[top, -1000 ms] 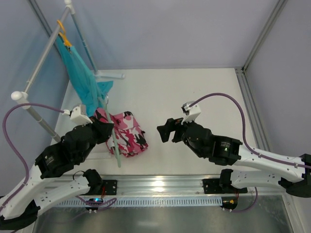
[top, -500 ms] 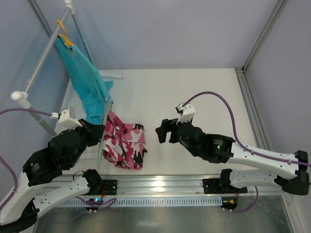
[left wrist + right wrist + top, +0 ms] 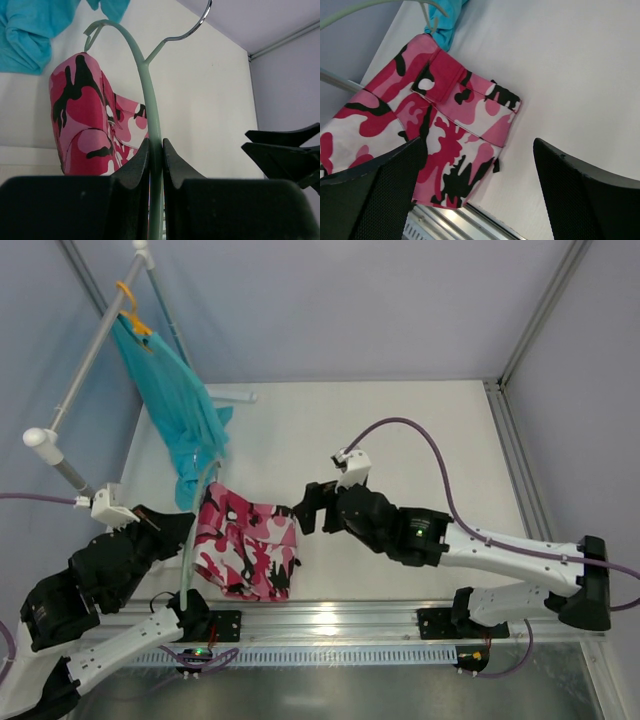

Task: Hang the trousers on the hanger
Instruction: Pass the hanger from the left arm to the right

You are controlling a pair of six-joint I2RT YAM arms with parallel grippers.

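Note:
The pink camouflage trousers [image 3: 245,545] hang folded from the hanger above the white table near its front edge, their left edge at the hanger. The pale mint hanger [image 3: 187,558] stands upright in my left gripper [image 3: 183,530], which is shut on its thin rod. In the left wrist view the hanger [image 3: 150,100] rises between the jaws of the left gripper [image 3: 156,150], with the trousers [image 3: 85,115] just left of it. My right gripper [image 3: 305,508] hovers open at the trousers' right edge. The right wrist view shows the right gripper [image 3: 477,145] wide open above the trousers [image 3: 445,130], holding nothing.
A white tube rack [image 3: 80,370] stands at the far left with a teal garment [image 3: 175,410] hanging from an orange hanger [image 3: 130,305]. A metal rail [image 3: 320,620] runs along the near edge. Grey walls close in the table at the back, left and right.
My left arm has drawn back toward the near left, taking the hanger and the trousers with it. My right gripper has moved left to the trousers and opened a little wider.

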